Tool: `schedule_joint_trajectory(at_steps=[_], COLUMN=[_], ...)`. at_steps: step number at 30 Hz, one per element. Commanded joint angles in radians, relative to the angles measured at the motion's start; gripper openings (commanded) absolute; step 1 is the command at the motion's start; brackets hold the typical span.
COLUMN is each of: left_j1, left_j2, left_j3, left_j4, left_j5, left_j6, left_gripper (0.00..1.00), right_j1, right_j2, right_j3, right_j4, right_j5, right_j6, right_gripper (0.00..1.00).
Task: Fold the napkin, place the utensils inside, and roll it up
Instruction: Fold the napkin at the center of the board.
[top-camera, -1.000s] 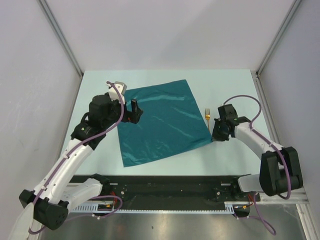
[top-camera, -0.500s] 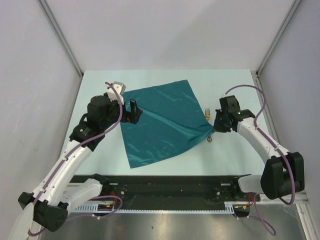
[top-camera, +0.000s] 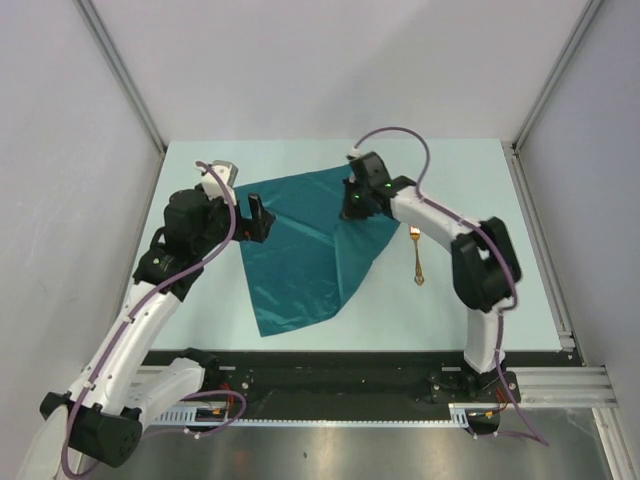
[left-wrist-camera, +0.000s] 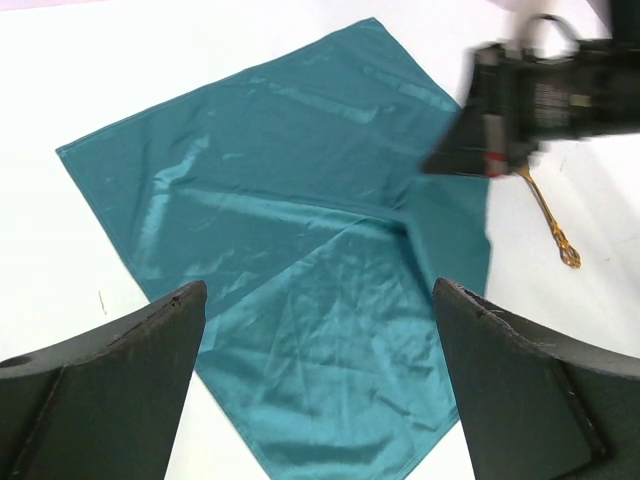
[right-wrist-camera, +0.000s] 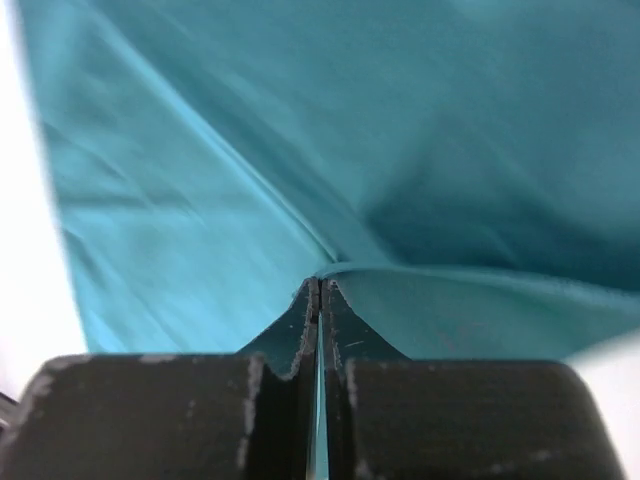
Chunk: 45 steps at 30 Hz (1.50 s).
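The dark teal napkin lies on the pale table, its right corner lifted and folded over toward the middle. My right gripper is shut on that corner and holds it above the cloth; in the right wrist view the jaws pinch the napkin's edge. The gold fork lies on bare table right of the napkin. My left gripper is open and empty above the napkin's left edge. In the left wrist view its fingers frame the napkin, with the right gripper and the fork at the upper right.
Grey enclosure walls surround the table on three sides. A black rail with the arm bases runs along the near edge. Bare table shows to the right of the fork and behind the napkin.
My right gripper has carried the napkin's right corner up and to the left over the cloth, uncovering the whole fork. My left gripper has barely moved.
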Motion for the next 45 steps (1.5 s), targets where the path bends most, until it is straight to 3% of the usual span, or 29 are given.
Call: schedule_joint_trajectory(at_steps=[1,5,9,15,26,45], left_j1=[0.032,0.054,0.071,0.098,0.154,0.253], left_j2=[-0.021,-0.016,-0.013,-0.004,0.001,0.018], left_j3=[-0.010,-0.013,-0.016,-0.016,-0.021,-0.025], left_j4=[0.041,0.044,0.046,0.050,0.061,0.084], left_j5=[0.031,0.042,0.051,0.070,0.116,0.208], left_j6=[-0.018,-0.022,-0.028,-0.037,-0.054,-0.088], left_gripper=[1.00,1.00,1.00,1.00,1.00,1.00], right_j1=[0.059,0.082,0.089,0.114,0.149,0.220], right_j2=[0.203,0.355,0.472,0.642,0.921,1.052], right_j3=[0.221,0.341,0.373,0.467,0.811,0.989], right_j4=[0.191,0.352,0.665,0.951,1.048,1.196], right_j5=[-0.086,-0.193,-0.290,-0.344,-0.238,-0.056], right_j6=[0.024,0.091,0.197,0.319,0.412,0.334], right_gripper=[0.00,0.00,0.00,0.00,0.00,0.00])
